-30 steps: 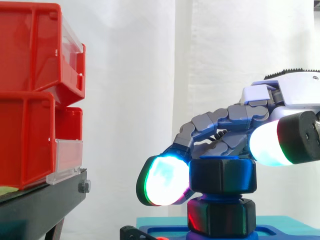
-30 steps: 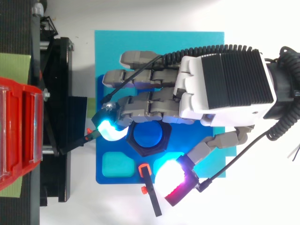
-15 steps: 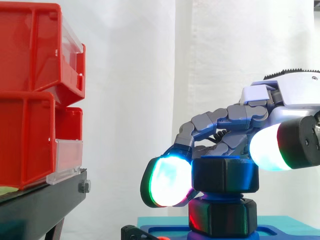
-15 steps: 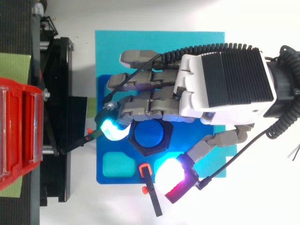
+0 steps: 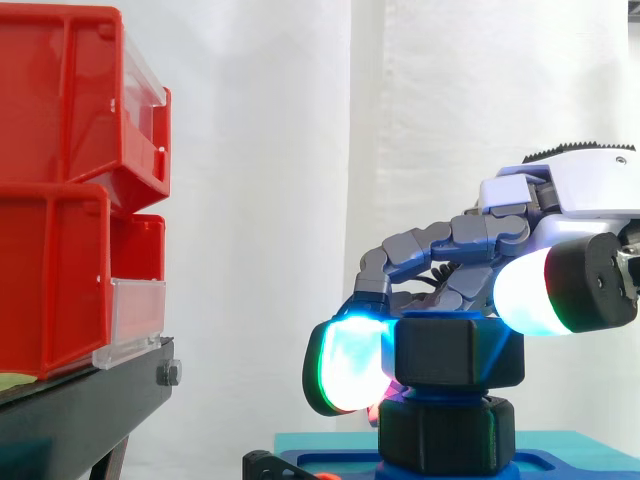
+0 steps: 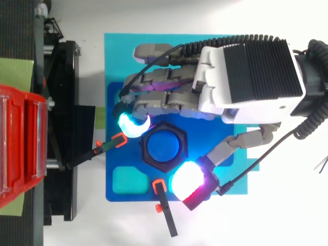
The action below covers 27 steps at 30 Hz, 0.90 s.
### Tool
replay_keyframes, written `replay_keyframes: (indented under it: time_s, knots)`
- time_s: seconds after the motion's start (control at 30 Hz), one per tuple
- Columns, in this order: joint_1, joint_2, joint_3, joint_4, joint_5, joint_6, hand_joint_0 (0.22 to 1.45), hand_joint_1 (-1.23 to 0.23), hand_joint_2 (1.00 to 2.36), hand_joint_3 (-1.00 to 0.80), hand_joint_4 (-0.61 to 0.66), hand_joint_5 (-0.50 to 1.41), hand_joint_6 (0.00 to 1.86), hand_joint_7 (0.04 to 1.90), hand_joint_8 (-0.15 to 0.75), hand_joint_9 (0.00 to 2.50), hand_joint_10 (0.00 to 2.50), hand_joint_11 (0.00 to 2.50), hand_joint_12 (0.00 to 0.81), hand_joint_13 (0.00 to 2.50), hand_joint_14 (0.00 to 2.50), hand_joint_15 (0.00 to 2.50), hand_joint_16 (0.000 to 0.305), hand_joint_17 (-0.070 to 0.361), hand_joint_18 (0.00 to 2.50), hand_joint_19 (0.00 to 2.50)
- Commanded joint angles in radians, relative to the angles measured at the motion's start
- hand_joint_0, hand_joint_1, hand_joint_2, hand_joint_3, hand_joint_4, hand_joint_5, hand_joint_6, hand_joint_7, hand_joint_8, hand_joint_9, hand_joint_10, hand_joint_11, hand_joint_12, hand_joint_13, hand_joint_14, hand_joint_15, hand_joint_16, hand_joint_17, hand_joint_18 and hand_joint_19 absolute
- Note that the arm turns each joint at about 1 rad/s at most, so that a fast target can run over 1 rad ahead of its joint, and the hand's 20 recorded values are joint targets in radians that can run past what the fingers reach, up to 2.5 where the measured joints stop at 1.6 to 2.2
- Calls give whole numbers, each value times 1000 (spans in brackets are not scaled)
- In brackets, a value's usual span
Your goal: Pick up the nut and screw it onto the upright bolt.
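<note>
Nut [image 5: 455, 350] sits on the upright bolt [image 6: 164, 145], with the bolt's blue top showing through its middle, above the blue tray [image 6: 130, 197]. I see the hand [image 6: 246, 72] curled over it and pinching it: a glowing fingertip [image 5: 345, 366] is against its left side, the thumb pad [image 5: 528, 292] at its upper right. A second black hex piece [image 5: 445, 435] sits under the nut. Red bins [image 5: 60, 200] stand well to the left.

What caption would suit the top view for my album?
A robot hand pinches a black nut between glowing fingertips, around the upright blue bolt.
</note>
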Motion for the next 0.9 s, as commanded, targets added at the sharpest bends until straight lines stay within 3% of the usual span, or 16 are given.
replay_keyframes:
  time_s: [0.0,0.2,0.6,0.87]
  knots:
    - [-7,0,0,0,-8,0,468,-451,1000,-500,219,-75,505,1313,301,798,0,71,284,481,0,0,25,56,107,0]
    - [-18,0,0,0,-21,-3,477,-464,1000,-500,225,-45,581,1225,292,886,3,92,268,530,0,0,23,51,156,0]
    - [-30,0,0,-3,-45,-3,484,-458,1000,-500,142,33,567,1297,254,1161,2,71,233,681,0,0,17,39,303,0]
    - [-45,25,0,-9,-67,-29,495,-470,1000,-500,81,77,538,1367,190,1419,3,82,203,847,0,0,13,29,474,0]
